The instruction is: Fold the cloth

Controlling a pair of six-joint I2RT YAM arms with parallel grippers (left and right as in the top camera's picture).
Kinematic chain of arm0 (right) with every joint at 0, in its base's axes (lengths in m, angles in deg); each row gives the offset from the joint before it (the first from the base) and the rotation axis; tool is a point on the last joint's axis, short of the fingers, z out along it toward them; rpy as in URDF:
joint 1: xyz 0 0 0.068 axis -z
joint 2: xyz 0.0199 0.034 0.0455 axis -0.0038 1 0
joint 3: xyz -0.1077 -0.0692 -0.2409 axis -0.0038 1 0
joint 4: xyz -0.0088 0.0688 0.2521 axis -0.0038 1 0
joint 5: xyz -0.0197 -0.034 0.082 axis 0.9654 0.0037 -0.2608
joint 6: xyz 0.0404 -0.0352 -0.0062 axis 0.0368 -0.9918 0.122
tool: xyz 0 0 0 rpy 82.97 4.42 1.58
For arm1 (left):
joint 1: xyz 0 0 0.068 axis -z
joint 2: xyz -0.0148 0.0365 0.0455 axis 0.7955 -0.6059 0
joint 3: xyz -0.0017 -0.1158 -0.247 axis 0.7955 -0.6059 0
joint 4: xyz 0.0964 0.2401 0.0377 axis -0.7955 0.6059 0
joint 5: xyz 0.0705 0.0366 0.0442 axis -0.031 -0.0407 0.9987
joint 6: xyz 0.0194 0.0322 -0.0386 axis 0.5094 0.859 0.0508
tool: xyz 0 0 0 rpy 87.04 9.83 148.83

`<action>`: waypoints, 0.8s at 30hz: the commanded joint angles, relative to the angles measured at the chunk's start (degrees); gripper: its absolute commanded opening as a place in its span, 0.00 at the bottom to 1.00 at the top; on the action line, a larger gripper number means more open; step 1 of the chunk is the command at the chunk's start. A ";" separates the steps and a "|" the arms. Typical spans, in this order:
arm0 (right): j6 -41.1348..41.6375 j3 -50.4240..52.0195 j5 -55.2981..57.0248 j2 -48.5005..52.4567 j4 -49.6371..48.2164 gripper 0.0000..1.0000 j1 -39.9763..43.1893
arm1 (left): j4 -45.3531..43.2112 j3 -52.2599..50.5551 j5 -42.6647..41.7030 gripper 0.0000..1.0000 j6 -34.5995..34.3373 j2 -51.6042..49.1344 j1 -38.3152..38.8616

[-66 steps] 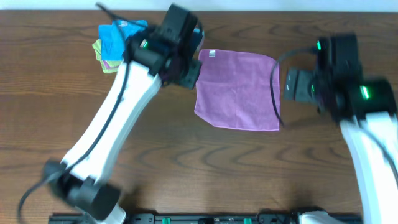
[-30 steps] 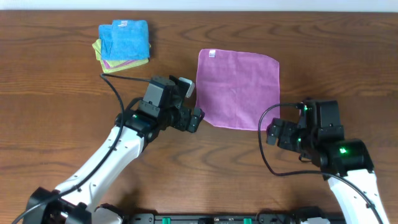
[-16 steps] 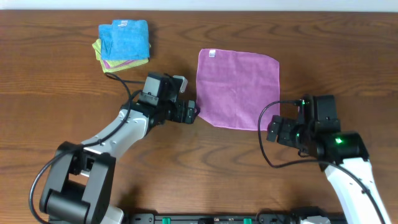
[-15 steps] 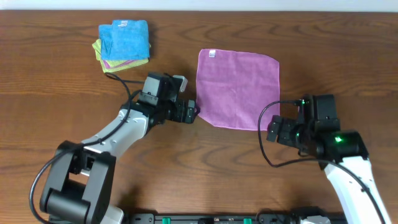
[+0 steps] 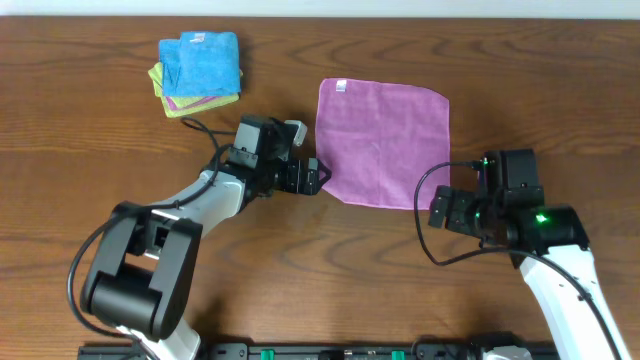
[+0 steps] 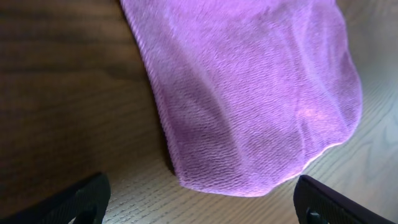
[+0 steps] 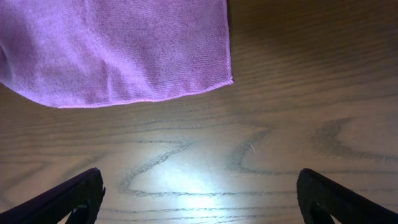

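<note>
The work surface is a dark brown wood-grain table; a pale strip is seen along its far edge and a black rail along its near edge.

At far left a small stack of folded cloths is noted, bright blue on top with yellow-green and purple edges showing beneath.

The left gripper is held low over the wood just beside the near-left corner of the cloth. Its jaws are spread wide and nothing is held between them. In the left wrist view both fingertips are seen well apart at the lower corners.

The cloth is laid flat in a single layer, centre-right on the table. It is purple-lilac, roughly square and slightly skewed, with a fine ribbed pile and faint creases. A small white tag is found at its far-left corner. Its near-left corner is rounded.

The right gripper is positioned near the cloth's near-right corner, jaws fully parted and empty.
</note>
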 commanded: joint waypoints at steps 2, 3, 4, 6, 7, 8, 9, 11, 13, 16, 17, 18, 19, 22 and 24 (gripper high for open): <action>-1.38 0.37 0.74 0.04 0.26 0.99 0.42 | -1.11 0.04 -1.66 0.95 -1.16 -2.21 -0.24; -1.38 0.37 0.74 0.04 0.33 0.99 0.42 | -1.46 0.04 -2.10 0.95 -1.14 -2.40 -0.24; -1.38 0.37 0.74 0.07 0.46 0.99 0.42 | -2.27 0.04 -2.80 0.95 -1.14 -2.78 -0.24; -1.38 0.37 0.74 0.04 0.61 0.99 0.42 | -3.61 0.04 -3.63 0.96 -1.16 -3.43 -0.24; -1.38 0.37 0.74 0.04 0.74 0.99 0.42 | -4.28 0.04 -3.93 0.95 -1.36 -3.80 -0.24; -1.38 0.37 0.74 0.04 0.85 0.99 0.42 | -4.87 0.04 -4.07 0.95 -1.62 -4.11 -0.24; -1.38 0.37 0.74 0.04 0.98 0.99 0.42 | -5.44 0.04 -4.09 0.95 -2.10 -4.48 -0.24; -1.38 0.37 0.76 0.04 1.05 0.99 0.42 | -6.01 0.04 -4.87 0.95 -2.43 -4.94 -0.24; -1.38 0.37 0.76 0.04 0.87 0.99 0.42 | -5.95 0.04 -5.64 0.95 -2.45 -5.20 -0.24; -1.38 0.37 1.29 0.07 0.07 0.99 0.44 | -5.20 0.04 -6.08 0.95 -2.47 -5.25 -0.17; -1.36 0.37 1.84 0.07 -0.26 0.99 0.44 | -5.11 0.04 -6.45 0.95 -2.47 -5.25 -0.13; -1.36 0.37 2.69 0.07 -0.74 0.99 0.44 | -5.18 0.04 -7.17 0.96 -2.45 -5.25 -0.11; -1.36 0.37 3.74 0.07 -1.27 0.99 0.44 | -5.29 0.04 -7.48 0.95 -2.47 -5.27 -0.11; -1.33 0.37 5.11 0.07 -2.36 0.99 0.48 | -5.44 0.04 -7.45 0.95 -2.64 -5.25 -0.07; -1.31 0.37 5.07 0.07 -2.49 0.99 0.76 | -5.81 0.04 -7.45 0.95 -2.62 -5.27 -0.07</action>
